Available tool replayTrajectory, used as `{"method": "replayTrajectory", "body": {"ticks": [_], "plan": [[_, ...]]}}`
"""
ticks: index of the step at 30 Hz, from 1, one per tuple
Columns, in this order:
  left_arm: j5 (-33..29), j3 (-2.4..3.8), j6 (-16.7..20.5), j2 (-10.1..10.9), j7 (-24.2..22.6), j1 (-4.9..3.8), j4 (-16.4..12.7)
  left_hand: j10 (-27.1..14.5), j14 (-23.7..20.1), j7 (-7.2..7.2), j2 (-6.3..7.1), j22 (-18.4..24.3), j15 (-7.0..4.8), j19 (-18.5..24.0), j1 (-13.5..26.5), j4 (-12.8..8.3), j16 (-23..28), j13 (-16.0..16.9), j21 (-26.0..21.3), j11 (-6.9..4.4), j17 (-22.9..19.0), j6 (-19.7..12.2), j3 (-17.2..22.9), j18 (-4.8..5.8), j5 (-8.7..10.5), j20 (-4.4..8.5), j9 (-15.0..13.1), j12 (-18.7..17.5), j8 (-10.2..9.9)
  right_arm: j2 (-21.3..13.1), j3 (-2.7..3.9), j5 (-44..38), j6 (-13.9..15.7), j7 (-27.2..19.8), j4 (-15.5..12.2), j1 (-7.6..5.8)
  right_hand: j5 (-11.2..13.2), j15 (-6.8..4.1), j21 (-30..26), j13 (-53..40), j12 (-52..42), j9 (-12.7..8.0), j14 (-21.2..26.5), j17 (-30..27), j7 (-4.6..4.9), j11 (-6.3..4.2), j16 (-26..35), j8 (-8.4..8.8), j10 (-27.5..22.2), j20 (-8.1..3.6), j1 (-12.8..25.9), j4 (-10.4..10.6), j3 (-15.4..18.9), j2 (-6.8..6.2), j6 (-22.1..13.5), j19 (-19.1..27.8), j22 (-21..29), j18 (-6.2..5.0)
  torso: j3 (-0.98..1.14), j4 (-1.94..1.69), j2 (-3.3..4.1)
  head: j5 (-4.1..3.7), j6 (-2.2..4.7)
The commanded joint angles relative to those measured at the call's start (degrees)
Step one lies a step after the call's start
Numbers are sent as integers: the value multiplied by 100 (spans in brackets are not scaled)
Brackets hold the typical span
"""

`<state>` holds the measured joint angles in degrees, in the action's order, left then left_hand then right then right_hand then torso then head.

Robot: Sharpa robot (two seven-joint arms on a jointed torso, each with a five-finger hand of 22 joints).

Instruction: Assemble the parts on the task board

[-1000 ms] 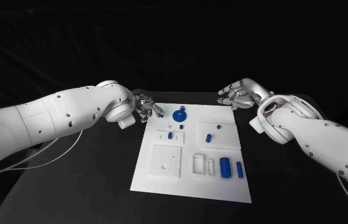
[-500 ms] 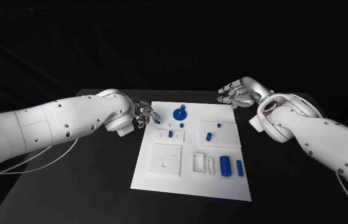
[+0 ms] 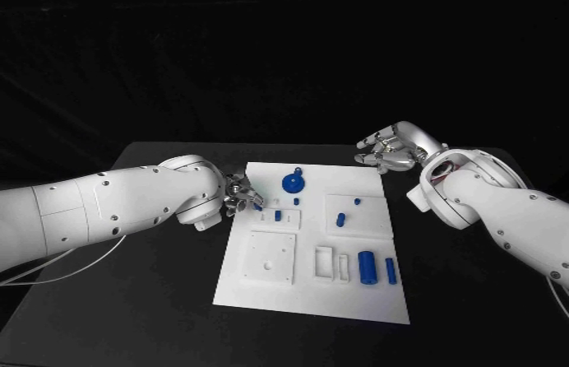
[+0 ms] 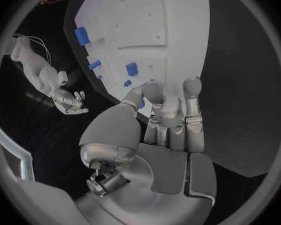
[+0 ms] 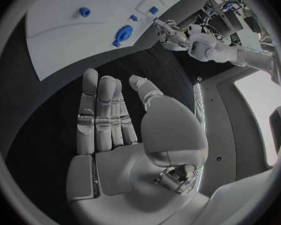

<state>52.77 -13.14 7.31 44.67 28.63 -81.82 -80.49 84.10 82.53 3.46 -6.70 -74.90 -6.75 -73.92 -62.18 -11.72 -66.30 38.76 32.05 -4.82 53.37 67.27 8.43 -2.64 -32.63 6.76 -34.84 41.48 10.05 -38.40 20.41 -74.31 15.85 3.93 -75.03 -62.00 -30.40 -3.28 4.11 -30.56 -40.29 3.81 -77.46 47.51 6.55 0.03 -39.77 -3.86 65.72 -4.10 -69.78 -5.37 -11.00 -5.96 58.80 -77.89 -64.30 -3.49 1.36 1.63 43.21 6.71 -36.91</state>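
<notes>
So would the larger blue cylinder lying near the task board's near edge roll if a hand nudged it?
Probably. The larger blue cylinder looks round and lies on its side on the flat white task board. It seems rigid plastic, likely light. The thinner blue rod beside it could stop it.

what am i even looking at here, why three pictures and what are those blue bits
It is a robot with two white arms, each ending in a silver hand. The square picture looks down from its head; the two round ones come from cameras at each wrist, behind that hand. On the black table lies a white task board carrying small blue parts, such as a round one and a cylinder, to be assembled. The left hand reaches the board's edge with its fingers near a small blue piece; whether it grips it is unclear. The right hand hovers open, holding nothing.
</notes>
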Motion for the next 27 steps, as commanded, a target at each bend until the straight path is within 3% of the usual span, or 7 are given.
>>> {"method": "replayTrajectory", "body": {"ticks": [1, 5, 12, 18, 27], "plan": [[200, -7, -112, -28, 58, 10, -53, 228, 35, -518, 34, -112, -5, -30, 6, -174, -29, 1, 33, -60, 12, 503, 221, -43, -119, -2, -608, 27, 58, -1, 2, 2, -1, -27, 3, 4, 4, 10, -3, 10, 4, -5, 42, -10, 9, 16, 25, 29, 12, -14, -46, 15, -11, -22, -30, 25, 11, 36, -6, 0, 3, -18, -19], [281, -18, -149, -45, 67, 41, -80, 229, 36, -519, 41, -106, -4, -23, 44, -184, -22, -7, 47, -59, 9, 493, 263, -46, -128, -5, -695, 23, 51, 0, 2, 2, -4, -27, 6, 4, -6, 9, -3, 11, 5, -6, 41, -11, 9, 17, 25, 29, 10, -14, -46, 14, -13, -23, -31, 25, 11, 36, 3, -2, -2, -14, -29], [404, -24, -159, -65, 69, 93, -142, 229, 36, -519, 41, -106, -4, -23, 44, -184, -22, -7, 47, -59, 9, 493, 263, -46, -128, -5, -695, 23, 51, 3, 2, 3, -10, -29, 12, 4, -7, 12, -4, 13, 2, -5, 42, -13, 9, 18, 24, 29, 12, -11, -21, 29, 5, -29, -38, 26, 15, 38, -1, -2, -2, -25, -33], [469, -25, -304, -61, 109, 105, -170, 227, 37, -518, 41, -106, -3, -19, 45, -178, -12, -9, 55, -57, 1, 497, 280, -49, -124, -4, -737, 26, 15, 2, 2, 3, -12, -29, 20, 4, -7, 12, -4, 13, 2, -5, 42, -13, 9, 18, 24, 29, 12, -11, -21, 29, 5, -29, -38, 26, 15, 38, 1, -1, -5, -71, -47], [542, -25, -406, -61, 142, 110, -154, 227, 37, -518, 41, -106, -3, -19, 45, -178, -12, -9, 55, -57, 1, 497, 280, -49, -124, -4, -737, 26, 15, -1, 2, 4, -17, -28, 21, 5, -7, 12, -4, 13, 2, -5, 42, -13, 9, 18, 24, 29, 12, -11, -21, 29, 5, -29, -38, 26, 15, 38, 4, -8, -1, -69, -34]]}}
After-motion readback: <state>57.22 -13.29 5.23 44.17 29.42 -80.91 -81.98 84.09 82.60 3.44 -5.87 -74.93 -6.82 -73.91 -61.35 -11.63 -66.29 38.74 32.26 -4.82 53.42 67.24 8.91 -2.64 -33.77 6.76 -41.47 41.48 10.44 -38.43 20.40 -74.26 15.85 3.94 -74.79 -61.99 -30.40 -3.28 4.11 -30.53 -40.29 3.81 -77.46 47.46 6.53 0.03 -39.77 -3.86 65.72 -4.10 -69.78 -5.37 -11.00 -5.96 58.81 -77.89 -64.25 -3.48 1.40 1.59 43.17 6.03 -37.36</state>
